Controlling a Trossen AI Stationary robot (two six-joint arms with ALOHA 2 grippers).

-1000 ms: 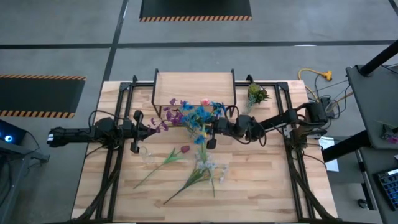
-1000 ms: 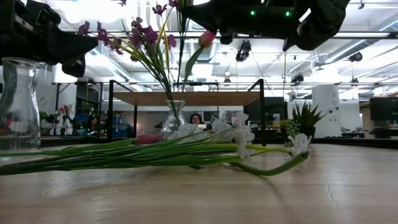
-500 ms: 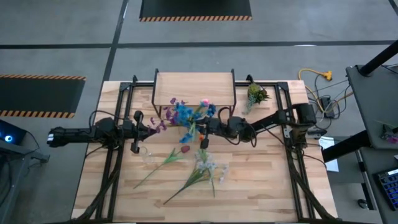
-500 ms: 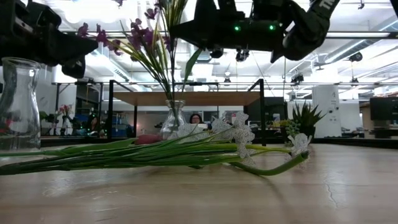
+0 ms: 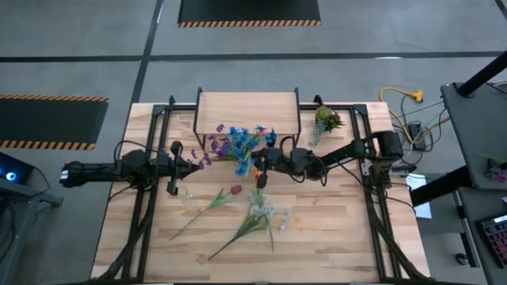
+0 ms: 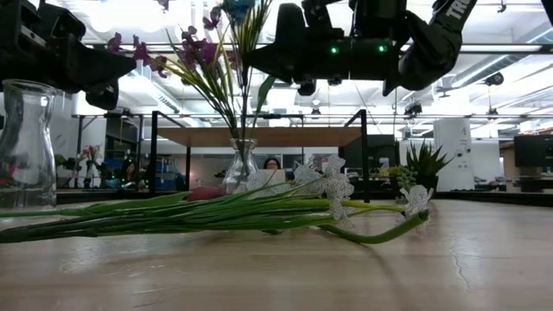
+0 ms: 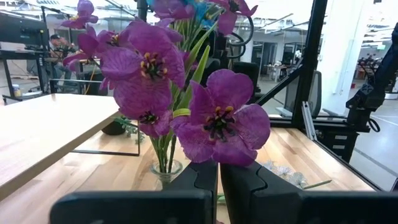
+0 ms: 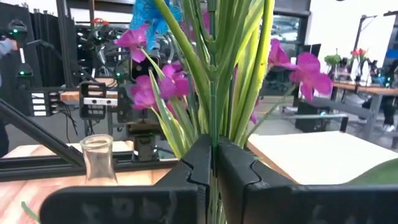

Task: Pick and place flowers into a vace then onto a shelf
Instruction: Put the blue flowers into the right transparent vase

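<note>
Above mid-table | right claw [image 5: 259, 162] pinching blue flowers' [image 5: 235, 143] stems, heads beyond its tips | left claw [image 5: 176, 163] pressed together

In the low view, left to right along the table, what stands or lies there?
Empty glass carafe → vase holding purple flowers → white flower heads of the loose stems lying on the table → spiky green potted plant.

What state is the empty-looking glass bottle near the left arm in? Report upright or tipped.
Upright. The glass bottle stands on its base on the table, neck up, with no stems inside.
</note>
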